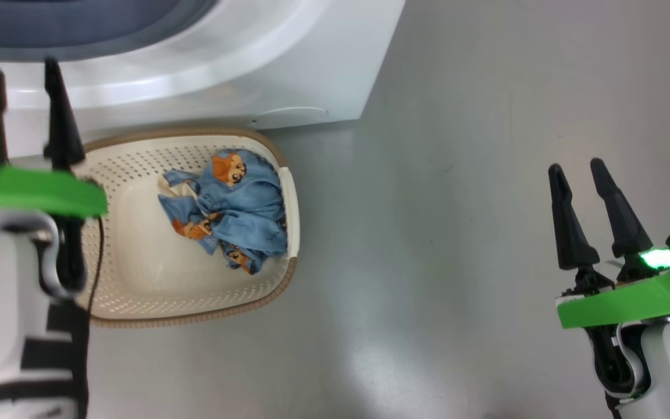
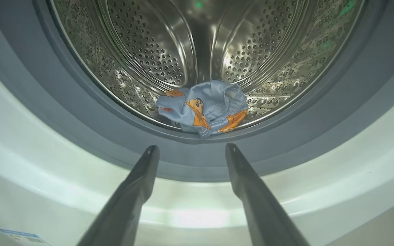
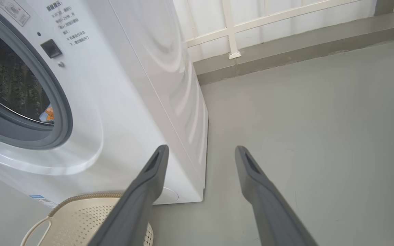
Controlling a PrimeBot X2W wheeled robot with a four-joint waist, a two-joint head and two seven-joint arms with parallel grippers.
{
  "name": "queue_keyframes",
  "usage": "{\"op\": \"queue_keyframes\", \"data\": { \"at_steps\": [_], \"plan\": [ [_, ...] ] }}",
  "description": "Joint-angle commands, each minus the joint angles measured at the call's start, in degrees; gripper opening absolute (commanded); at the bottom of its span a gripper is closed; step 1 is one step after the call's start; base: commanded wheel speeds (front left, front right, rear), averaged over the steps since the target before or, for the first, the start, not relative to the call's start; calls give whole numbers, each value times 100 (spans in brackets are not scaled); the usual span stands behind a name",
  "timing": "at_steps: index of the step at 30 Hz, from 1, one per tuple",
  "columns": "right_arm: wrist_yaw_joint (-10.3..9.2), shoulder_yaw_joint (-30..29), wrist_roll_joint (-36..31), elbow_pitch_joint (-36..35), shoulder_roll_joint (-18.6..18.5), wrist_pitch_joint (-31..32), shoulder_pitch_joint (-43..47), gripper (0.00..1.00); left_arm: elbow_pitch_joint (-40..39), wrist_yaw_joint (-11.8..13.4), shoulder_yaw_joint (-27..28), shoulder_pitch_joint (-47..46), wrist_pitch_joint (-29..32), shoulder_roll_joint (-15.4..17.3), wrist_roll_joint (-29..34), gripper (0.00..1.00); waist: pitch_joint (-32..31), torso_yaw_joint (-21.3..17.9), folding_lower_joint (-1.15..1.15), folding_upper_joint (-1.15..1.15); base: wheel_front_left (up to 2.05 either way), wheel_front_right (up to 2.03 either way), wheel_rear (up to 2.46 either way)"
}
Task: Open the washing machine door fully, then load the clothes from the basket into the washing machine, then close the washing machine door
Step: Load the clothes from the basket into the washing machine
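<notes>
Left hand (image 2: 192, 147) is empty, fingers wide, pointing into the drum (image 2: 142, 44) from just outside. One blue garment (image 2: 204, 107) lies at the drum's front lip. The second garment (image 1: 230, 212) is bunched in the basket (image 1: 184, 131), which sits against the washing machine (image 1: 288, 70), so the carry is short. Right hand (image 1: 576, 166) is wide and empty, parked over the floor (image 1: 457, 233), out of the way. Loading looks about half done.

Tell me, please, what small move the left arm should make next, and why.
Probably lower the open left gripper to the remaining garment in the basket: the other garment already lies in the drum, and the gripper holds nothing.
</notes>
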Motion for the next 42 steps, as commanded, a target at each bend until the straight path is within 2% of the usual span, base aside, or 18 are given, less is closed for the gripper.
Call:
{"op": "queue_keyframes", "data": {
  "at_steps": [1,7,17,31,42],
  "plan": [
    [17,81,-10,-127,-79,-27,202,100,-295,-9,222,333,-29,179,61,100,-70,65,0,0,0,0,0],
    [17,20,-13,-110,-143,-27,337,100,-838,-9,395,1146,-29,70,67,100,-236,150,0,0,0,0,0],
    [17,-87,24,-6,-324,-27,835,100,-1577,-9,477,2346,-29,-136,239,100,-888,348,0,0,0,0,0],
    [17,-243,96,35,-415,-27,1613,100,-1986,-9,432,3501,-29,-200,405,100,-1767,415,0,0,0,0,0],
    [17,-454,124,-9,-431,-27,2162,100,-2237,-9,453,4154,-29,-242,349,100,-2131,423,0,0,0,0,0]
  ]
}}
